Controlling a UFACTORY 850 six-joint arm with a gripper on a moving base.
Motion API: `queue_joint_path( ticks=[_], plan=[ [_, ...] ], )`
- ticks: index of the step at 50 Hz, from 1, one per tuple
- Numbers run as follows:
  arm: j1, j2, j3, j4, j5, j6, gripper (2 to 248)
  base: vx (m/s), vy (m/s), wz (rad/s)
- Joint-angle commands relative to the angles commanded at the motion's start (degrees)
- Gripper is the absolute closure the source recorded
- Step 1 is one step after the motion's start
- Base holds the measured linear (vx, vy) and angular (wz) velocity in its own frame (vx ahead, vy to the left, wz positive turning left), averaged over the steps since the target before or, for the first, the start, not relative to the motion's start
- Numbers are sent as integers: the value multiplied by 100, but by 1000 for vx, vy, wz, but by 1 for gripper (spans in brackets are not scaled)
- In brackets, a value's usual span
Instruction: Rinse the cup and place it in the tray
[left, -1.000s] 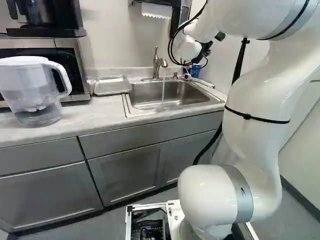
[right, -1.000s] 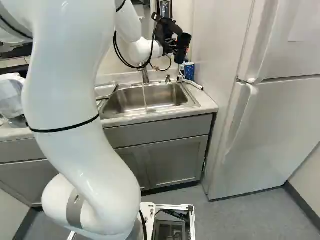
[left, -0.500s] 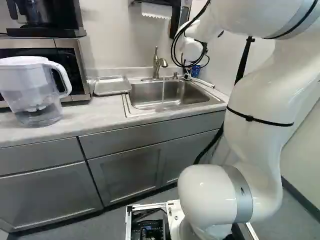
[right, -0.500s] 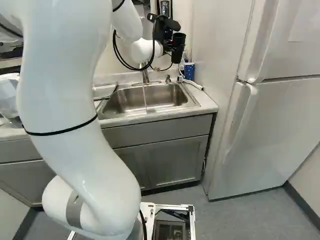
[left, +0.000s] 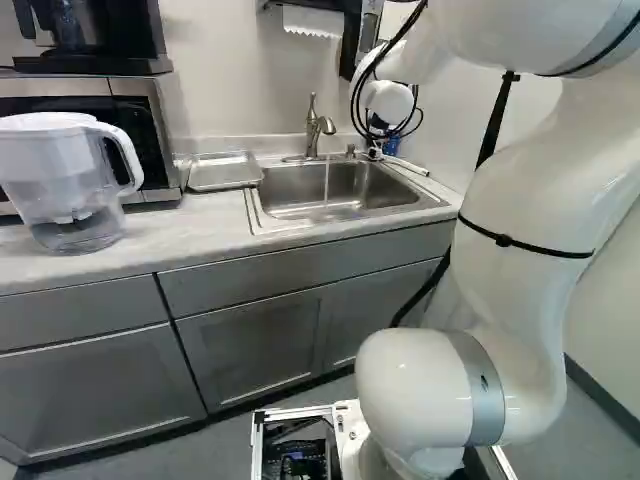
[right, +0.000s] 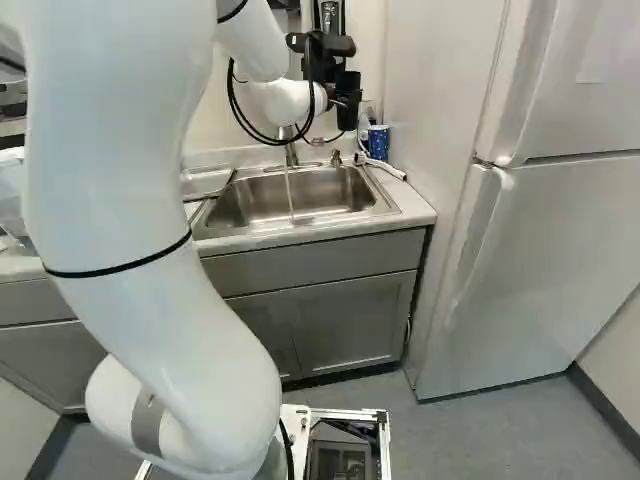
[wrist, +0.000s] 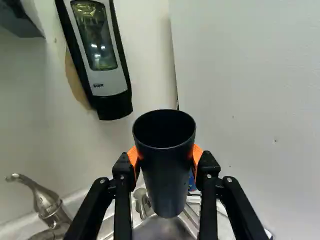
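The gripper (right: 347, 98) is clamped on the black cup (wrist: 167, 175), one orange pad at each side; the cup is in the air with its open mouth up, toward the back right corner of the table (left: 180, 228); the metal tray (left: 224, 172) lies on the table, just beside the sink (left: 340, 192), on its left; from the faucet (left: 316, 127) a thin stream of water (left: 326, 185) falls into the sink; a blue mug (right: 379, 142) stands near that same corner.
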Motion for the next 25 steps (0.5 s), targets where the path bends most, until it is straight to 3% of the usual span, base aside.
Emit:
queue_joint_path(
  ticks=[25],
  plan=[
    [-150, 41, 45, -1080, -613, 42, 129, 0, 0, 0]
  ],
)
